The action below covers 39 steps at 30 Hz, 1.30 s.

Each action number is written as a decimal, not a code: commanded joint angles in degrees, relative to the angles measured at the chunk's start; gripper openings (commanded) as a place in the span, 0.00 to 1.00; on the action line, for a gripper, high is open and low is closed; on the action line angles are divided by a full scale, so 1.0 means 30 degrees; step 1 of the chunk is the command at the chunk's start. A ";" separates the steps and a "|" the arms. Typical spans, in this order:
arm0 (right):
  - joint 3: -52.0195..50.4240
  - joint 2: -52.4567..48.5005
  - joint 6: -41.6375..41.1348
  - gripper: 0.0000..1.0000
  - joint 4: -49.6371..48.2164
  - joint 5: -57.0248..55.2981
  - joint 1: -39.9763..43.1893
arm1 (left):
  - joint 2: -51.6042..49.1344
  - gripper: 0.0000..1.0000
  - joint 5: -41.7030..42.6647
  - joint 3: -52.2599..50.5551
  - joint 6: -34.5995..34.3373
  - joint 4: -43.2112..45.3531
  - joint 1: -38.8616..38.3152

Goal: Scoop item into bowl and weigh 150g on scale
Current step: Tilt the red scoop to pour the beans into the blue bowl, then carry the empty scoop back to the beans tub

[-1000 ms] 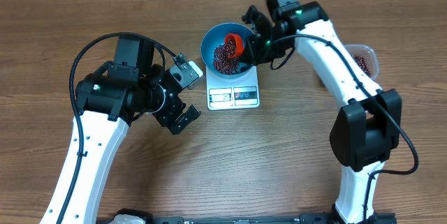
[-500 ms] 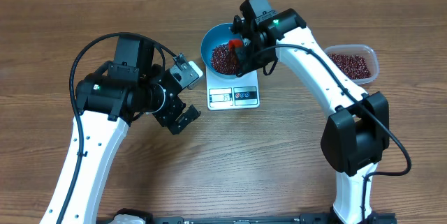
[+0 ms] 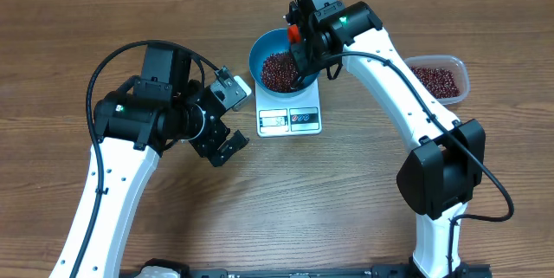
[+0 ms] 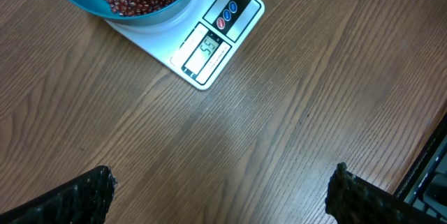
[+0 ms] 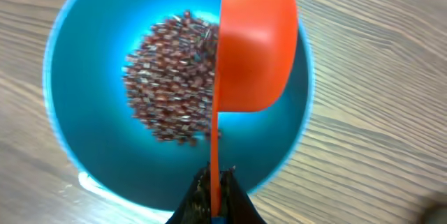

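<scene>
Count on the tabletop (image 3: 363, 191):
- Bowl (image 3: 256, 53): one, blue.
- Scale (image 3: 290, 119): one, white, bearing one display (image 4: 202, 46) and three round buttons (image 4: 222, 23), one red and two blue.
- Tub (image 3: 465, 79): one, clear, toward the far right edge.
- Scoop (image 5: 255, 42): one, orange.
- Beans (image 3: 279, 72): two lots, one in the bowl and one in the tub; single beans too many to count.
- Grippers: two, namely the left gripper (image 4: 223, 199) and the right gripper (image 5: 213, 196).
</scene>
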<state>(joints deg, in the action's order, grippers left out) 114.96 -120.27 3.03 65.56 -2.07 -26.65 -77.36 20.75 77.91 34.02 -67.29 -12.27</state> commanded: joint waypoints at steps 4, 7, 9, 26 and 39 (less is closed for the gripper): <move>0.0503 0.1129 0.0146 0.04 -0.0007 -0.2900 -0.0262 | 0.0291 1.00 0.0000 -0.0058 -0.0335 0.0058 0.0102; 0.0510 0.1639 0.0138 0.04 0.0299 -0.3322 -0.0459 | 0.0291 1.00 0.0000 -0.0058 -0.0335 0.0058 0.0102; 0.0510 0.2069 0.0138 0.04 0.0597 -0.3322 -0.0634 | 0.0291 1.00 0.0000 -0.0058 -0.0335 0.0058 0.0102; 0.0510 0.3206 -0.2084 0.04 0.2208 -0.4269 -0.1843 | 0.0291 0.99 0.0000 -0.0058 -0.0335 0.0066 0.0102; 0.0510 0.5479 -0.2076 0.04 0.4240 -0.5428 -0.1355 | 0.0291 1.00 0.0000 -0.0058 -0.0335 0.0058 0.0102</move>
<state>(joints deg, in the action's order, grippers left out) 115.20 -107.79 -2.50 77.28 -14.13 -31.90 -77.36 20.78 77.91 34.02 -67.31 -12.27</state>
